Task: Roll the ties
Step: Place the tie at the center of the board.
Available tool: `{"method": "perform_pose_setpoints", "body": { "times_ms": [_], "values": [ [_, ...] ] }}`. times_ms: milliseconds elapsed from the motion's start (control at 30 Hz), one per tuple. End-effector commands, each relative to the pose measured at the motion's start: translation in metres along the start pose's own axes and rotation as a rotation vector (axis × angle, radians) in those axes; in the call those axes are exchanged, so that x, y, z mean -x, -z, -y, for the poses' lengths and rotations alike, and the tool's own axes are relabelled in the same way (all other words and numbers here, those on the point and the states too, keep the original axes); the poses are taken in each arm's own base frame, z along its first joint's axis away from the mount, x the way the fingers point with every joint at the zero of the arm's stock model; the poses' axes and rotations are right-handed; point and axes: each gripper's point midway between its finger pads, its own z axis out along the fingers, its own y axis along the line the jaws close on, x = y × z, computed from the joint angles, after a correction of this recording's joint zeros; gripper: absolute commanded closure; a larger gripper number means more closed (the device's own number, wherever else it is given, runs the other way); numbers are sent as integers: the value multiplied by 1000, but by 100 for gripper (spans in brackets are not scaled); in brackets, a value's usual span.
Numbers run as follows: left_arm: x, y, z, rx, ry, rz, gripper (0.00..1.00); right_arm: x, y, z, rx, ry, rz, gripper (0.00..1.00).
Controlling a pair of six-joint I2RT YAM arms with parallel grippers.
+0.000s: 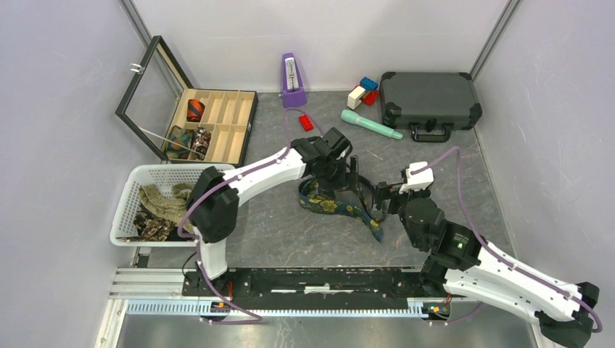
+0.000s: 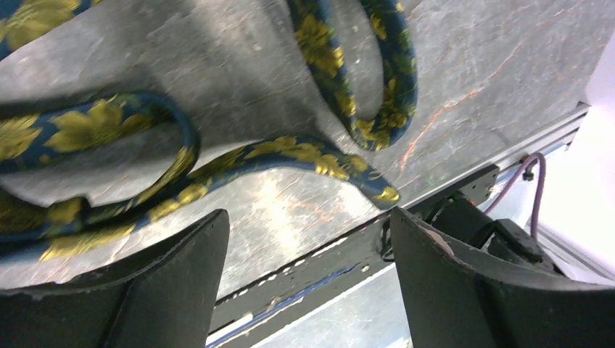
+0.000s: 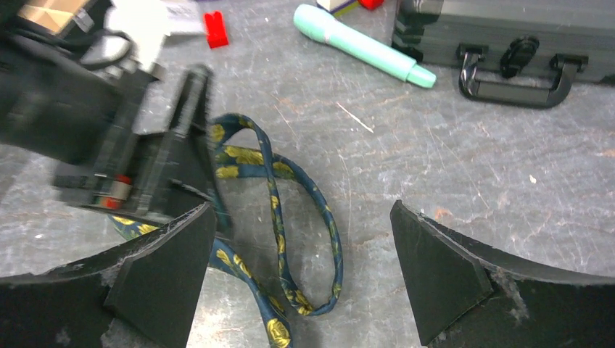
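A navy tie with yellow flowers (image 1: 339,206) lies loose in loops mid-table, not rolled. My left gripper (image 1: 353,177) hangs just above it, open, with nothing between its fingers; in the left wrist view (image 2: 308,225) the tie (image 2: 290,154) curls on the table past the fingertips. My right gripper (image 1: 382,196) is open and empty beside the tie's right end, and a loop of the tie (image 3: 279,217) lies on the table beyond its fingers (image 3: 301,217). More ties (image 1: 161,203) are heaped in the white basket (image 1: 125,210). Rolled ties (image 1: 195,110) sit in the wooden box (image 1: 239,125).
A teal handle-shaped tool (image 1: 371,124), a red block (image 1: 306,122), a purple metronome (image 1: 292,81), coloured blocks (image 1: 362,92) and a grey case (image 1: 430,100) stand at the back. The box's glass lid (image 1: 149,98) is open to the left. Walls close in on three sides.
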Motion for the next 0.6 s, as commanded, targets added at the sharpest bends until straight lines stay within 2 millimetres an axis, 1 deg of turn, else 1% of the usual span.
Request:
{"method": "perform_pose_setpoints", "body": {
  "times_ms": [0, 100, 200, 333, 467, 567],
  "values": [
    [-1, 27, -25, 89, -83, 101, 15, -25, -7, 5, -63, -28, -30, 2],
    [-10, 21, -40, 128, -107, 100, 17, -42, -13, 3, -74, -11, -72, 3],
    [-16, 15, -47, 157, -117, 95, 18, -58, -20, 0, -77, 21, -123, 3],
    [-17, 9, -53, 194, -98, 110, 18, -88, -31, -2, -59, 67, -234, 2],
    [-16, 3, -67, 234, -48, 160, 18, -118, -43, 3, -38, 74, -332, 2],
    [-17, 0, -82, 280, -30, 188, 18, -128, -52, 10, -32, 64, -371, 2]
  ]
}}
